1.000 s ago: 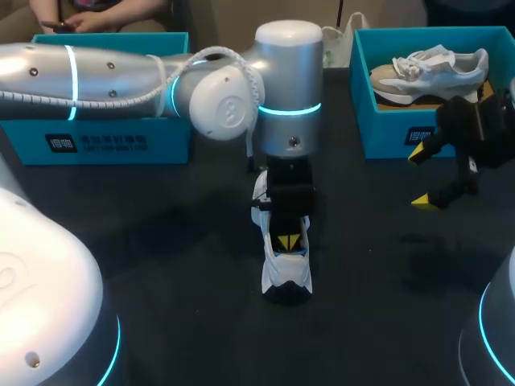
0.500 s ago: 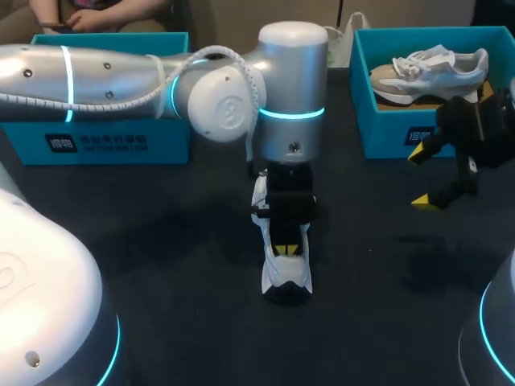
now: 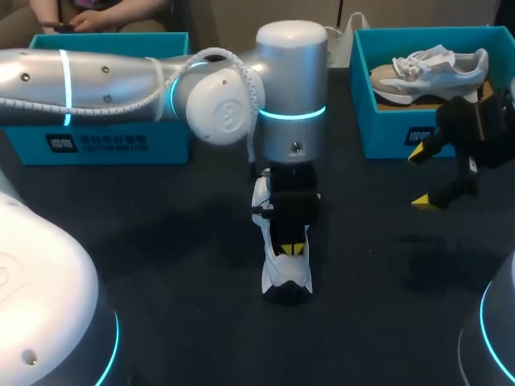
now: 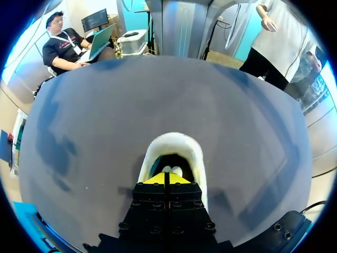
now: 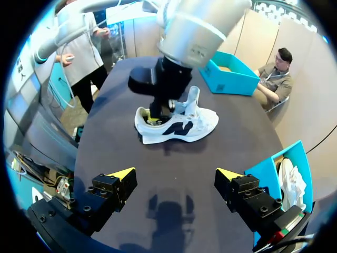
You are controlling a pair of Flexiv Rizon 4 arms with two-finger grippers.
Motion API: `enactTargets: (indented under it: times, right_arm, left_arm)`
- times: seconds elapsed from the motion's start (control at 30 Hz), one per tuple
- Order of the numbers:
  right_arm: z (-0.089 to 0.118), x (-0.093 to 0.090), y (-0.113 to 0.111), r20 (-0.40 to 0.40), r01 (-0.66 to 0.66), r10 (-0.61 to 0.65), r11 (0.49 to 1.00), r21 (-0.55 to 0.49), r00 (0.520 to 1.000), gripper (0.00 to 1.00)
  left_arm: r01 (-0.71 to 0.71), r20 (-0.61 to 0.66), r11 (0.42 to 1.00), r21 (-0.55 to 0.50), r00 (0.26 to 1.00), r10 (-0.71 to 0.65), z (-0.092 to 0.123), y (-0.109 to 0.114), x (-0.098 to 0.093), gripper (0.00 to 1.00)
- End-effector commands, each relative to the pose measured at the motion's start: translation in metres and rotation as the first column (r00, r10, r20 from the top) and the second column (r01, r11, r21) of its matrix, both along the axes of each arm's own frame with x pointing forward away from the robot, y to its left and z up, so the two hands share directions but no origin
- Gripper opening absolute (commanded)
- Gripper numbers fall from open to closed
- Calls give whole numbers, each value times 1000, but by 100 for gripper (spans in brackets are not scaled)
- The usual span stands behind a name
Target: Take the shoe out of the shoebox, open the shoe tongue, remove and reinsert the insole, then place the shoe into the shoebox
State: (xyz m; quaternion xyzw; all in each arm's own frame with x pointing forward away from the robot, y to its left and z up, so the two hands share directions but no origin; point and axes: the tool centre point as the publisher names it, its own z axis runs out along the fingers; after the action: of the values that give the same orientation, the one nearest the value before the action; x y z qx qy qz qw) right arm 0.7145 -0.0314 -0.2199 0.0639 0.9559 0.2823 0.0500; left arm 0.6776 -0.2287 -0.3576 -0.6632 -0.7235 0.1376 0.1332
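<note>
A white shoe [image 3: 286,273] with dark side marks stands on its sole at the middle of the dark table [image 3: 161,241]. My left gripper [image 3: 290,250] comes down from above into its heel opening, fingers shut together. In the left wrist view the yellow tips [image 4: 167,178] sit inside the white heel collar [image 4: 171,143]; a small white bit shows at them, and whether it is gripped I cannot tell. My right gripper [image 3: 422,177] hangs open at the right, in front of the right shoebox [image 3: 386,133]. In its own view the right gripper [image 5: 175,176] is well short of the shoe [image 5: 176,125], whose tongue [image 5: 193,100] stands up.
A second, grey-white shoe [image 3: 430,68] lies in the right blue shoebox, seen beside my right gripper as the shoebox [image 5: 274,174]. Another blue shoebox [image 3: 105,137] stands at the back left, beyond the shoe as the box [image 5: 231,79].
My left gripper has shifted slightly, its tips a little higher in the shoe's heel opening. The shoe and the right arm have stayed put.
</note>
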Motion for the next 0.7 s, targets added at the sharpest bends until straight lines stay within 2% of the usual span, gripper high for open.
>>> enactTargets:
  times: [0.03,0.4,0.7]
  right_arm:
    - [0,-1,0,1,2,-2,1000,-3,1000,100]
    - [0,-1,0,1,2,-2,1000,-3,1000,100]
    - [0,-1,0,1,2,-2,1000,-3,1000,100]
  left_arm:
    - [6,7,1000,-4,1000,-6,-3,5,-10,0]
    - [47,-24,998,28,999,-47,-42,-1,-20,0]
    - [13,48,1000,24,999,-14,-61,3,-9,0]
